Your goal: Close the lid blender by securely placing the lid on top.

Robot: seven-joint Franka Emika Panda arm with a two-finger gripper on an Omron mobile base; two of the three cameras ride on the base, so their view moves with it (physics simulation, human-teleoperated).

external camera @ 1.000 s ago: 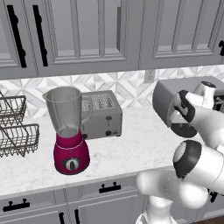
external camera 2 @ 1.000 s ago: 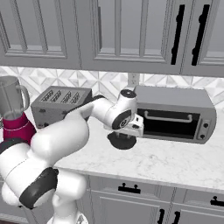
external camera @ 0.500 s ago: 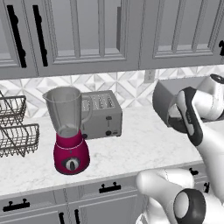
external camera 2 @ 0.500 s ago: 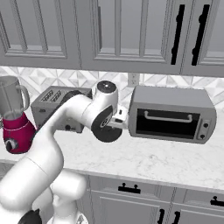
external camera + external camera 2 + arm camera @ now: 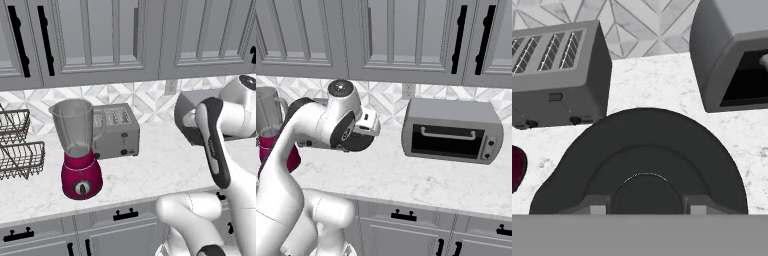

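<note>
We find the end effector (image 5: 358, 142) clenched on the small dark round flat lid (image 5: 643, 167); in the hand view the lid's disc sits pressed up against the camera, and in the right base view a dark disc hangs under the white wrist. We judge the lid is carried in the air, above the white marbled bench (image 5: 421, 177) and clear of it.

Beyond the lid, the hand view looks down on the boxy grey slotted toaster (image 5: 557, 75) to one side and the grey toaster oven with its dark glass door (image 5: 732, 55) to the other, with a sliver of crimson at the frame's edge.

The blender with the crimson-magenta base, grey dial and tall clear-grey jar (image 5: 77, 150) stands upright on the bench just beside the toaster (image 5: 116, 131), mouth uncovered. A wire rack (image 5: 17, 150) stands on its far side. The lid is well apart from the jar, so the carry is not yet finished.

Risks as we judge them:
- The path to the jar runs over or past the toaster; a low carry could clip its top.
- We cannot see how much of the lid's rim is held; a shallow hold could let it slip or tilt.
- A lid set down tilted or off-centre would perch on the rim rather than seat.
- A sideways push at the tall jar could tip or shove the blender toward the rack.
</note>
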